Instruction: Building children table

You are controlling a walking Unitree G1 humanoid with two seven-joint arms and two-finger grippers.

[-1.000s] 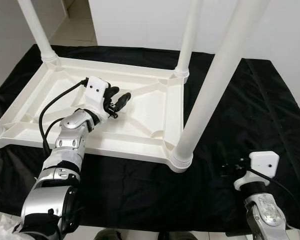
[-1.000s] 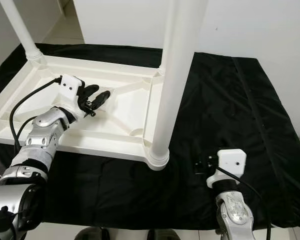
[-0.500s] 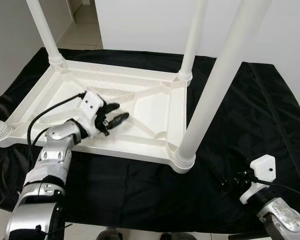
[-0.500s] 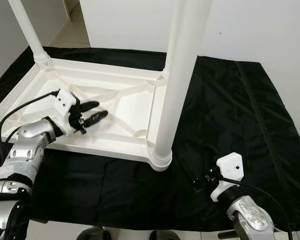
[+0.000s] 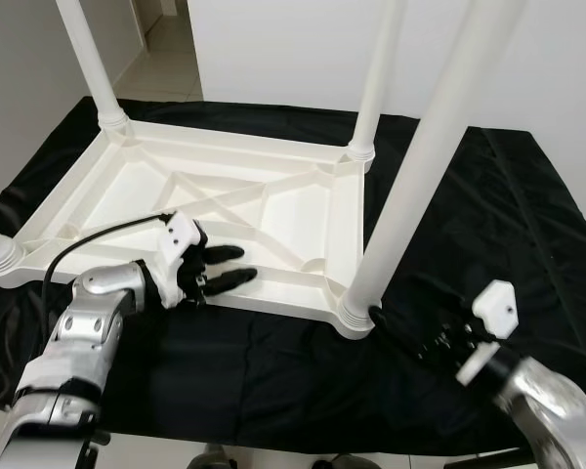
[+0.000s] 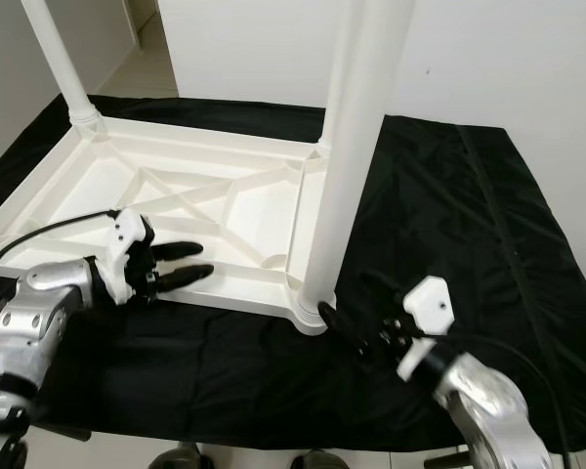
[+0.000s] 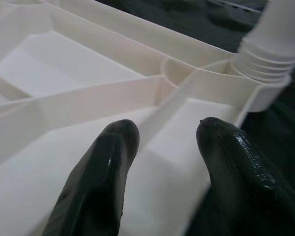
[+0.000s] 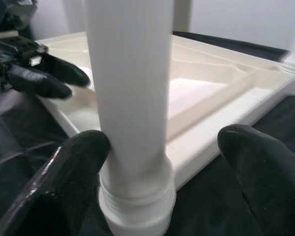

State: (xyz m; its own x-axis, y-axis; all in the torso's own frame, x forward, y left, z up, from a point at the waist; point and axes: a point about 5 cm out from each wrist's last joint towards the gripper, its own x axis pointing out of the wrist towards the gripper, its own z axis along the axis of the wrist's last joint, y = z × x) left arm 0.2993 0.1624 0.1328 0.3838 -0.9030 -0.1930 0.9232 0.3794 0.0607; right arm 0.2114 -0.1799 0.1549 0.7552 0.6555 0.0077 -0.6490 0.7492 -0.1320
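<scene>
The right gripper (image 6: pixel 347 327), fingers spread, has swung in beside the near table leg (image 6: pixel 347 176)'s base, likely to grasp it. The left gripper (image 5: pixel 225 267), also open, has drawn back over the tabletop (image 5: pixel 303 210)'s near rim.

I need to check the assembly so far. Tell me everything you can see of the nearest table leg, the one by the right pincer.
The nearest table leg is a white, smooth, plastic-looking tube standing upright in the corner socket of the upside-down tabletop, which lies on a black cloth. Its base ends in a ribbed collar. The right pincer, fingers open, is at the collar, one finger touching it. The leg's top runs out of frame.
</scene>
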